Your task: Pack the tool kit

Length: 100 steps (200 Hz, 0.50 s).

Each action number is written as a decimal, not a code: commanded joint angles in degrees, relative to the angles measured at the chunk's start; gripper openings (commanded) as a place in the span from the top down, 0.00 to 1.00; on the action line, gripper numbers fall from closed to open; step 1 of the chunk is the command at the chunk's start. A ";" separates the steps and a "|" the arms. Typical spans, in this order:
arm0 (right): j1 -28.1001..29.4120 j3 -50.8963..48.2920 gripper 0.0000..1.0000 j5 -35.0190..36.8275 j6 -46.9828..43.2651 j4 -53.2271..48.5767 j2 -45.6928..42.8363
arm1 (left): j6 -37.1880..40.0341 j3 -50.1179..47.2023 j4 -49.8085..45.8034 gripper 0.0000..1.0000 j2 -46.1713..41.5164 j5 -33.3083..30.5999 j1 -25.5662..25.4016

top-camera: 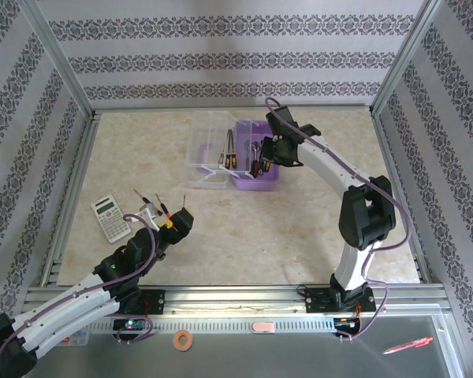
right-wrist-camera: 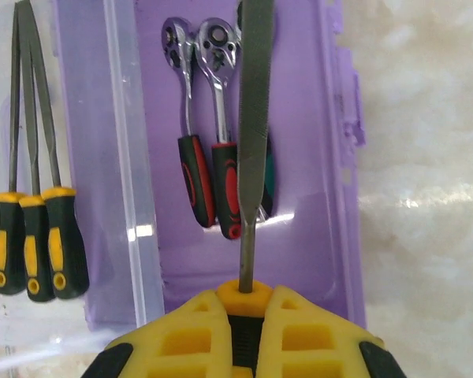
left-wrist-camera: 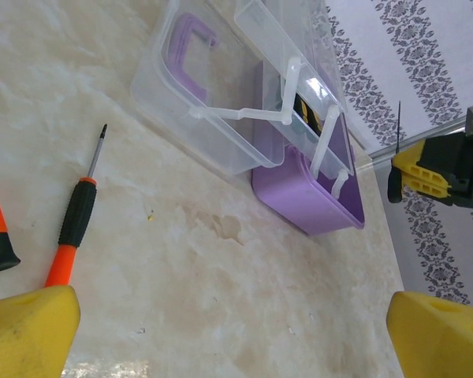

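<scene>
The right gripper [right-wrist-camera: 248, 303] is clamped on a file [right-wrist-camera: 254, 118] above the open lilac case [right-wrist-camera: 307, 157], far centre of the table. Two ratchet wrenches [right-wrist-camera: 199, 185] and three yellow-handled tools [right-wrist-camera: 33, 244] are already stowed. The left gripper [left-wrist-camera: 232, 323], jaws apart, hovers near the loose orange screwdrivers [left-wrist-camera: 72, 232], which remain unpacked.

The pale marbled table [top-camera: 299, 236] carries the lilac case [top-camera: 262, 186] at far centre; its clear lid [top-camera: 205, 153] lies hinged open to the left, resting on the surface; a grey calculator [top-camera: 110, 217] lies near left; just right of it lie loose screwdrivers [left-wrist-camera: 77, 224] with orange-and-black handles, well apart from the case.
</scene>
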 commanded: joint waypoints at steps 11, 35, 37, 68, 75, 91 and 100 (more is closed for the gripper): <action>3.89 7.15 0.92 0.47 -3.25 -2.05 2.97 | 1.12 1.37 -3.37 0.00 -0.58 0.62 2.35; 4.67 11.16 0.92 -2.29 -3.98 -3.01 6.02 | 0.30 0.40 -2.91 0.00 -0.57 2.01 4.10; 4.68 11.43 0.92 -2.59 -4.05 -2.94 6.29 | 0.21 0.27 -2.79 0.00 -0.57 2.14 4.28; 5.04 15.08 0.92 -4.59 -4.42 -3.15 10.14 | -1.06 -1.28 -0.49 0.00 -0.57 4.42 6.83; 5.04 16.02 0.92 -5.17 -4.60 -3.51 11.07 | -1.26 -1.44 -0.46 0.00 -0.58 4.82 7.29; 5.21 18.50 0.91 -4.54 -5.17 -5.08 13.15 | -1.64 -1.81 -0.08 0.00 -0.57 5.45 8.12; 5.20 19.51 0.91 -4.52 -5.55 -5.41 14.08 | -1.94 -2.31 0.75 0.00 -0.57 5.66 8.30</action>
